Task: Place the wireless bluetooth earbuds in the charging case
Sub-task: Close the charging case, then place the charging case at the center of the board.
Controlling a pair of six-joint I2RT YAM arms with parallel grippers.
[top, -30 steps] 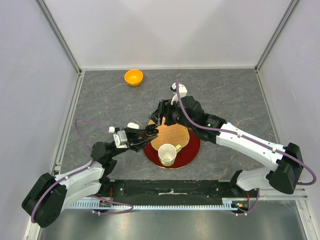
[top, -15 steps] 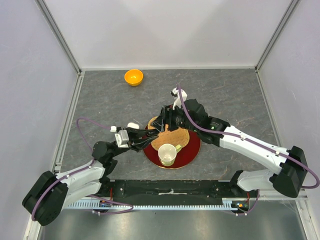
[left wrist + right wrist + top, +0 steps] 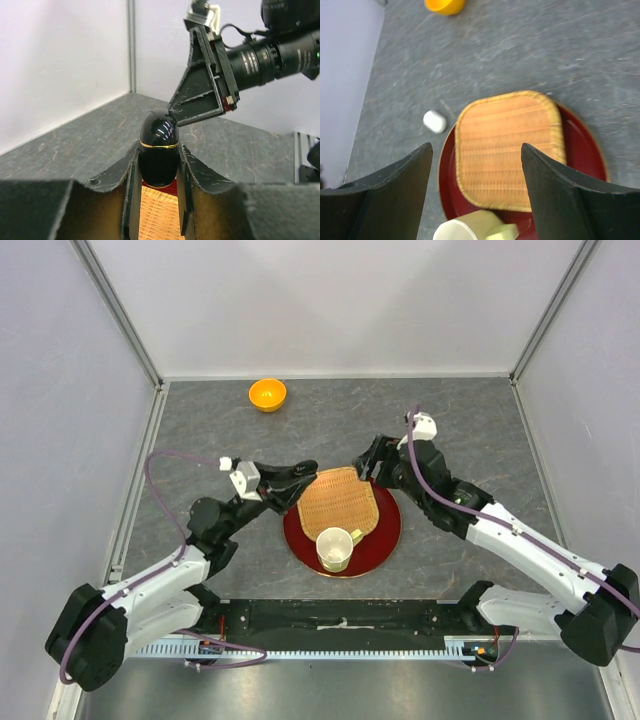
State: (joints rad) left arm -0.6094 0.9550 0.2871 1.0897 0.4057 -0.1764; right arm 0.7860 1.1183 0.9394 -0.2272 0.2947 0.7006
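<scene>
My left gripper (image 3: 158, 147) is shut on a glossy black egg-shaped charging case (image 3: 158, 131) with a gold band, closed and held upright above the woven tray. In the top view this gripper (image 3: 303, 474) hovers at the tray's left corner. My right gripper (image 3: 368, 462) is open and empty at the tray's far right corner; in its own view the gripper (image 3: 476, 150) looks down on the tray. A small white pebble-like piece (image 3: 435, 121) lies on the table left of the plate; I cannot tell whether it is a bud or a case. No black buds show.
A woven tray (image 3: 340, 502) and a cream cup (image 3: 334, 548) sit on a round red plate (image 3: 388, 530). An orange bowl (image 3: 267, 394) stands at the back left. Walls enclose the table on three sides.
The two grippers were close together over the tray's left edge. My right gripper has pulled back to the right and is open. My left gripper has risen slightly with the black case.
</scene>
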